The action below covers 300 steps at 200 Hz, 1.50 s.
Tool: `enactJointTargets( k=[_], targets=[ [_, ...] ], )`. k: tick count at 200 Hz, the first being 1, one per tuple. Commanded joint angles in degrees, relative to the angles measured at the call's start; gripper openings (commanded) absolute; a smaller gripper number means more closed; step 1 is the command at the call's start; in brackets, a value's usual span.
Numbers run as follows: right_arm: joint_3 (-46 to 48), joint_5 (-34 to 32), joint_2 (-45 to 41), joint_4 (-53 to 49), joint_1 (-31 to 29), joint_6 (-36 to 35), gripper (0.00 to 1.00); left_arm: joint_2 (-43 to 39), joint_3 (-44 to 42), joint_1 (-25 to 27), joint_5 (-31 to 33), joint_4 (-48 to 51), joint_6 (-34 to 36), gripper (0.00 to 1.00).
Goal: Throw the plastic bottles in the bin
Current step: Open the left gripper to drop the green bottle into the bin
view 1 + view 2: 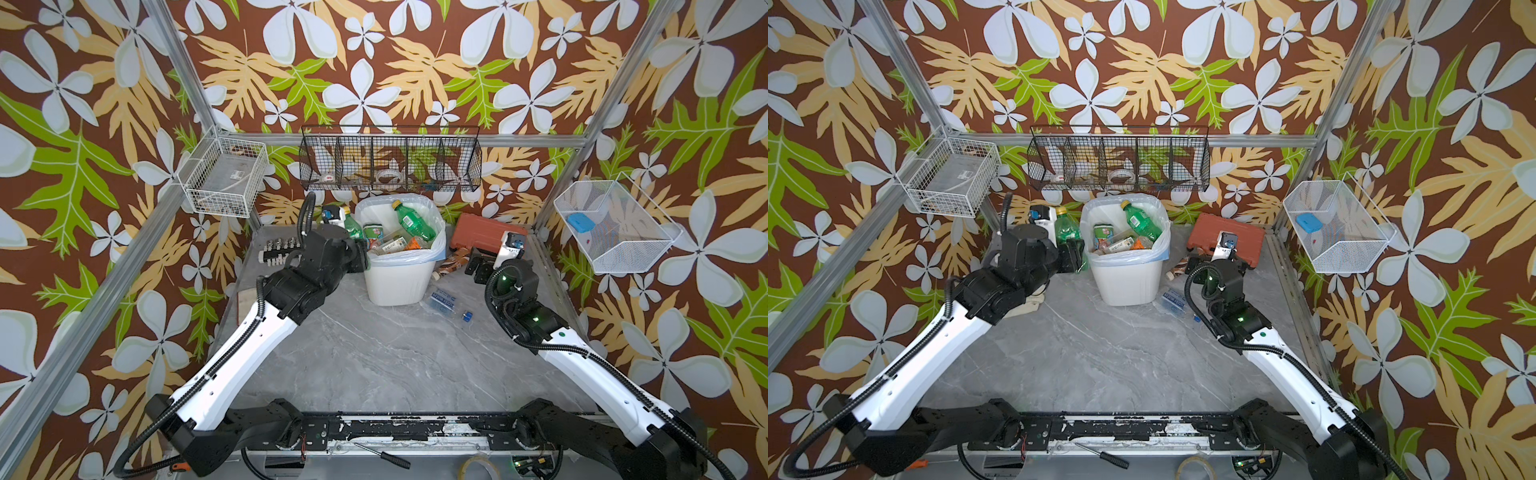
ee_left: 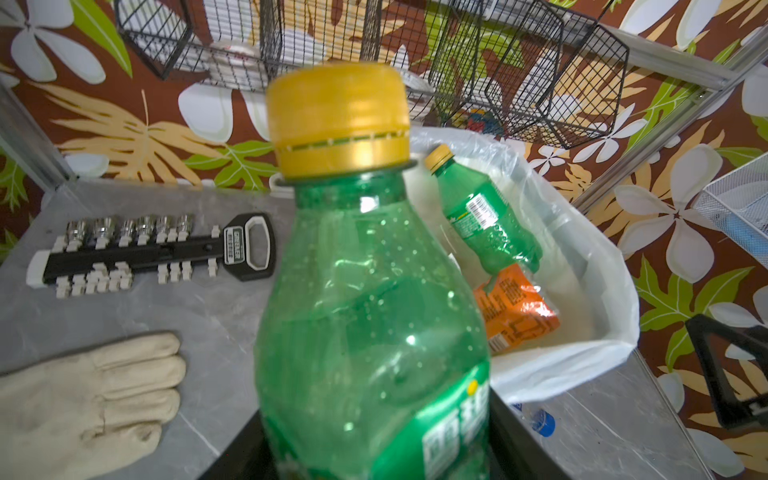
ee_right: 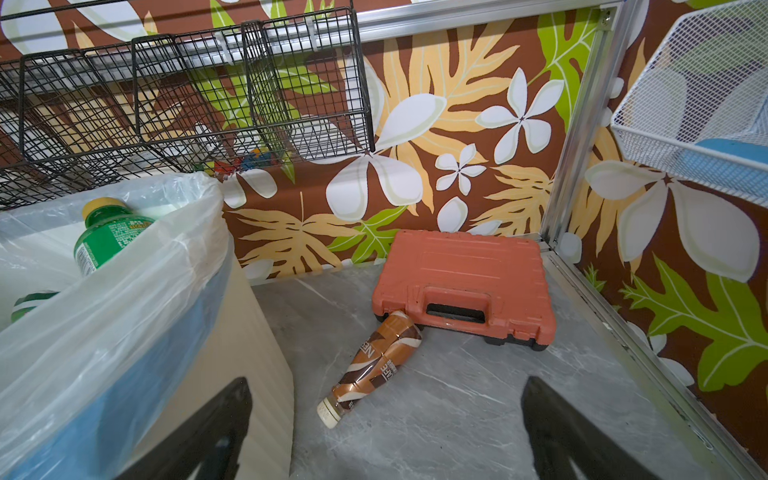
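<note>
The left fingers (image 1: 1074, 257) grip a green plastic bottle with a yellow cap (image 2: 370, 311), upright just beside the white bag-lined bin (image 1: 397, 282), not over its rim. Let go here, it would likely strike the rim or worktop (image 1: 374, 353); the full bin might also bounce it out. The right fingers (image 3: 224, 415) stand open on the bin's other side.

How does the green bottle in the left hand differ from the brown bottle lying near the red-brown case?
Colour: the green bottle is see-through green with a yellow cap; the brown bottle wears a brown-and-cream sleeve and a cream cap. Pose: the green bottle stands upright, the brown bottle lies on its side, base at the case. State: the left hand grips the green bottle; nothing holds the brown bottle. Both are capped and outside the bin.
</note>
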<state>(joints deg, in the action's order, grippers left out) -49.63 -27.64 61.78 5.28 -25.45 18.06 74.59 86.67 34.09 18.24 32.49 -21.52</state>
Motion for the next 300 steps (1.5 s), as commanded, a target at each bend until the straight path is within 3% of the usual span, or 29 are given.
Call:
enactJointTargets(
  k=[1, 30, 76, 182, 199, 227, 264, 288, 300],
  targets=[
    [0.0, -1.6, -1.1, -0.6, 0.0, 0.7, 1.00, 5.4, 6.5, -1.2, -1.2, -1.8, 5.9, 0.61],
    [0.4, -2.7, -2.6, -1.8, 0.0, 0.6, 1.00, 16.9, 19.5, -3.2, -3.5, 0.0, 8.7, 0.61],
    [0.8, -4.0, -4.1, -2.6, 0.1, 0.1, 0.99, 32.4, 36.9, -3.8, -1.3, 9.2, 10.9, 0.61],
    [0.1, -3.7, -2.6, -2.3, 0.1, -0.5, 0.99, 32.6, 34.0, -4.7, 0.1, 8.3, 9.9, 0.63],
    [0.1, -3.7, -2.7, -2.5, 0.1, -0.5, 1.00, 32.5, 33.6, -5.0, 0.7, 8.4, 9.3, 0.69],
    [0.1, -3.6, -2.7, -2.8, 0.1, -0.8, 0.99, 31.5, 33.6, -5.1, 2.7, 7.7, 8.8, 0.94],
    [-0.1, -3.1, -2.1, -2.8, 0.1, -0.9, 1.00, 23.8, 25.2, -5.1, 2.2, -2.2, 8.6, 1.00],
    [-0.3, -1.9, -1.5, -3.0, 0.2, -1.0, 1.00, 12.4, 9.3, -5.1, 2.4, -18.1, 8.5, 1.00],
    [-0.6, -1.2, -0.9, -3.5, 0.2, -1.1, 1.00, 4.9, -3.8, -5.1, 1.9, -28.7, 7.7, 1.00]
  ],
)
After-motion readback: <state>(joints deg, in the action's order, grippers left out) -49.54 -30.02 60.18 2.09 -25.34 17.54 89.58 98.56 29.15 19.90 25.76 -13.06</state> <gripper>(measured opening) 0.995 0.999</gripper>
